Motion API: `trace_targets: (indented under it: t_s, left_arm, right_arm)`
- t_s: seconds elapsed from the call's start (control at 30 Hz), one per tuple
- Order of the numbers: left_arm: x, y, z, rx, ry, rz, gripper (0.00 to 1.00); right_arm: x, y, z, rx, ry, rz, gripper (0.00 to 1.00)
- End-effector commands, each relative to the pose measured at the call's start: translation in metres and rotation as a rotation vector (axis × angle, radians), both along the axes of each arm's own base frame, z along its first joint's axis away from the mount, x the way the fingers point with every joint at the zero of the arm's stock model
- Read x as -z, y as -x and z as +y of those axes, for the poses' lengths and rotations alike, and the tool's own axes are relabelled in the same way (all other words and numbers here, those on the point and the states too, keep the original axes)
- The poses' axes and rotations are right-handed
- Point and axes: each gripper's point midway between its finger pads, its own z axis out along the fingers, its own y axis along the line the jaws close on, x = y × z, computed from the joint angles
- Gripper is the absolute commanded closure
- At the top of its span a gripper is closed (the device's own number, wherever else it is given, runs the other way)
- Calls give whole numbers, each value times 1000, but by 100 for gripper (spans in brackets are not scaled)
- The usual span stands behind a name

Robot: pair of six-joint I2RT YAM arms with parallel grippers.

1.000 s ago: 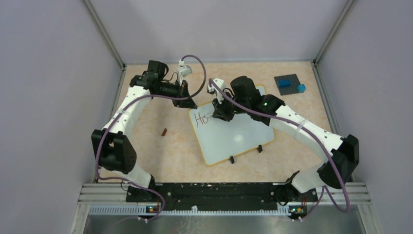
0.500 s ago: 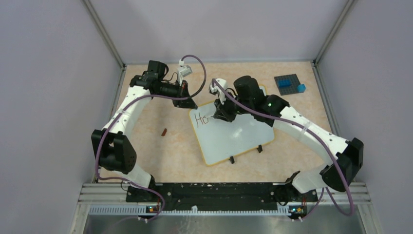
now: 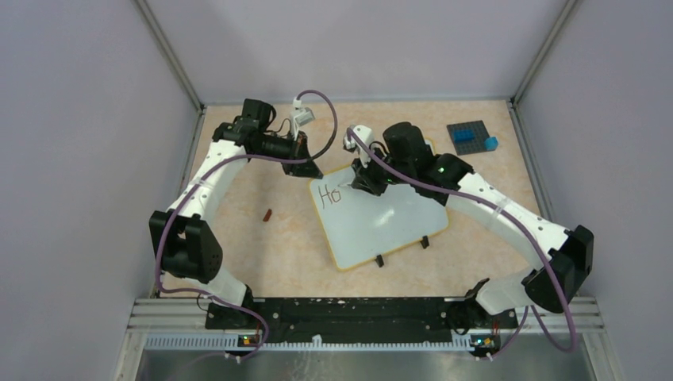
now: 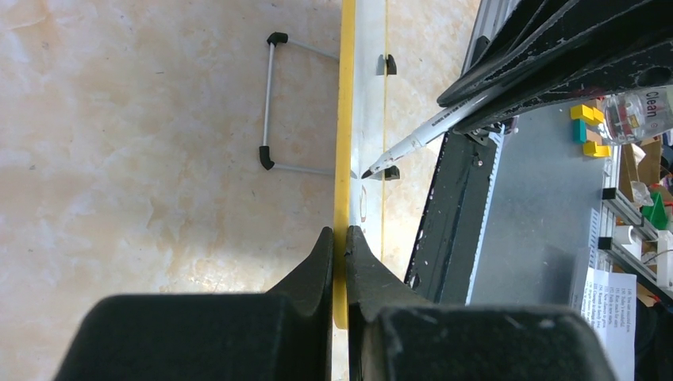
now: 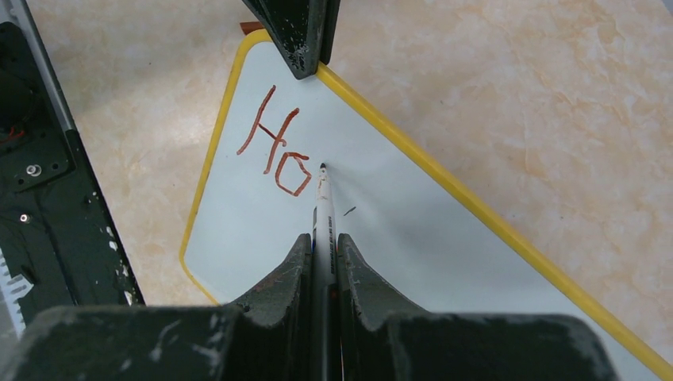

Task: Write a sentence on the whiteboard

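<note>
The whiteboard [image 3: 381, 226] stands tilted on the table, white with a thin yellow rim. Of the sentence, only the reddish-brown letters "Ho" [image 3: 328, 193] show near its far left corner; they are clearer in the right wrist view [image 5: 278, 151]. My left gripper [image 3: 311, 169] is shut on the board's yellow rim [image 4: 341, 159] at that corner. My right gripper [image 3: 367, 182] is shut on a white marker [image 5: 321, 208]. The marker's tip sits just right of the "o", at the board's surface [image 5: 413, 238]. The marker also shows in the left wrist view [image 4: 417, 141].
A dark grey studded plate with blue bricks [image 3: 471, 136] sits at the far right. A small reddish-brown cap [image 3: 268, 213] lies on the table left of the board. The board's two black feet [image 3: 378, 259] point toward the near edge. Walls enclose three sides.
My right gripper has shifted slightly to the right with the marker. The letters still read "Ho". The left arm has not moved.
</note>
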Motion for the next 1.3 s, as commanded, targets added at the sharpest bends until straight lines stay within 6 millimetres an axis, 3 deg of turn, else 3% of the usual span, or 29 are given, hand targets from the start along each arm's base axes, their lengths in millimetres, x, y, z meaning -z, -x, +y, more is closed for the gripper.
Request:
trace_targets:
  t_s: [0.0, 0.8, 1.27]
  left_arm:
    - [5, 17, -5, 30, -10, 48, 100]
    - [8, 16, -5, 26, -17, 57, 100]
    - [8, 15, -5, 25, -19, 55, 100]
  right_arm:
    - [-1, -12, 0, 22, 8, -28, 100]
    - [-2, -28, -17, 90, 29, -54, 100]
    - [13, -16, -20, 65, 45, -14, 100]
